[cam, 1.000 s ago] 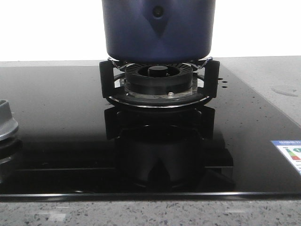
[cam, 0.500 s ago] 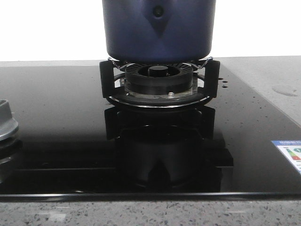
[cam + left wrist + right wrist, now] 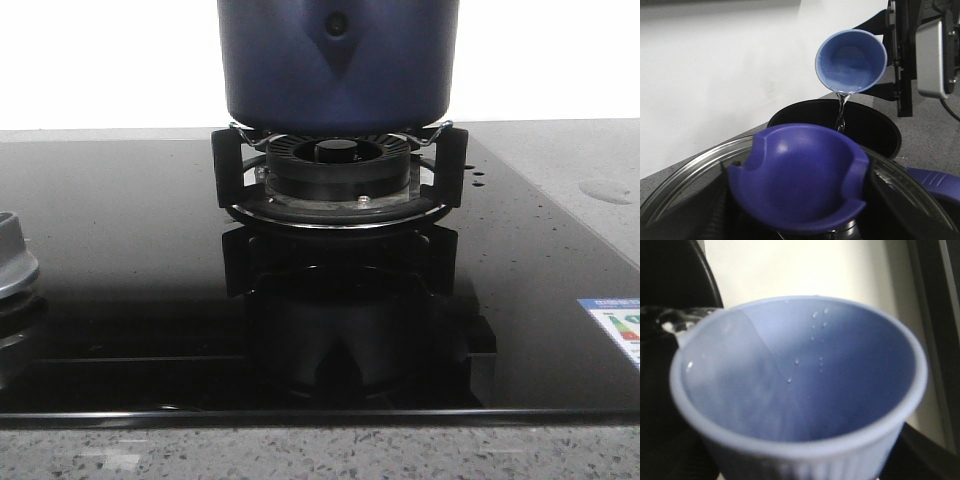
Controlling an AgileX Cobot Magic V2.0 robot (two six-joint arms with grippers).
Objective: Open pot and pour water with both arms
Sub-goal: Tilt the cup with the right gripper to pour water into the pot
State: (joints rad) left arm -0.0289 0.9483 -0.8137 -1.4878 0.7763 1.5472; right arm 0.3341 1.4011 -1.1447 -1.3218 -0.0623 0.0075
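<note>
White wall (image 3: 110,60) fills the upper frame, bright and overexposed. Grey speckled counter (image 3: 560,150) runs behind and to the right, and along the bottom edge. Glossy black hob (image 3: 120,260) covers the middle, mirroring the burner (image 3: 338,170). Control knob (image 3: 12,262) at left edge. Energy label (image 3: 618,325) at lower right.

A kitchen: black glass hob (image 3: 120,300), gas burner (image 3: 338,170), speckled stone counter (image 3: 560,160).

Low frontal view at pot (image 3: 338,62); right wrist view close above cup (image 3: 851,61).
</note>
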